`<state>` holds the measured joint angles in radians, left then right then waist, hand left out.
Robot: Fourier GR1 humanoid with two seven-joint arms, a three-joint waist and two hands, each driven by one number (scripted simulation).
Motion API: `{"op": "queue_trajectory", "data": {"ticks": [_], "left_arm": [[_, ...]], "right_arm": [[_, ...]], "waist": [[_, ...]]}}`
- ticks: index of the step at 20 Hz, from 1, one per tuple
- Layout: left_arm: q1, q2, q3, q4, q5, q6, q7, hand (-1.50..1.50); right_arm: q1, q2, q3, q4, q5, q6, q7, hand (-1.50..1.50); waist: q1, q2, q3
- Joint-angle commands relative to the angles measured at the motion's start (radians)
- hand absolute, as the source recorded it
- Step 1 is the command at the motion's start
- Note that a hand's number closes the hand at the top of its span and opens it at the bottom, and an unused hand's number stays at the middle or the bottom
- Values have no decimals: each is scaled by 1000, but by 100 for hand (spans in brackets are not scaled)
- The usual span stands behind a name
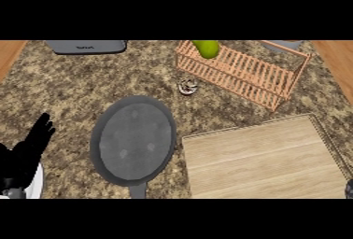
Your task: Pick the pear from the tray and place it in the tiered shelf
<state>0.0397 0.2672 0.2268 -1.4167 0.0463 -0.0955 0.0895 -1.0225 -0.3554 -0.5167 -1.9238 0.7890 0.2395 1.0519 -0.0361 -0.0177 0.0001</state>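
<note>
The green pear lies on the far left end of the wooden slatted tiered shelf at the back of the counter, partly cut off by the view's top. The grey frying pan with a short handle sits at the middle of the counter with nothing on it. My left hand shows at the lower left edge, fingers straight and pointing up, resting left of the pan. Of my right hand only a dark sliver shows at the lower right corner.
A light wooden tray lies right of the pan. A small mushroom-like item sits between pan and shelf. A grey device sits at the back left, and a grey object behind the shelf.
</note>
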Motion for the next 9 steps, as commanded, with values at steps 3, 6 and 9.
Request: {"op": "queue_trajectory", "data": {"ticks": [3,6,9], "left_arm": [[7,1,8,-19,3,8,25,0],[10,28,43,14,7,10,20,0],[57,2,38,-8,3,20,-14,0]], "right_arm": [[3,-130,-144,-154,-165,286,229,-150],[63,-152,-221,-217,-284,358,219,-150],[86,-228,-313,-224,-383,406,205,-150]], "waist": [[-28,-11,0],[-59,-18,1],[-72,-28,1]]}}
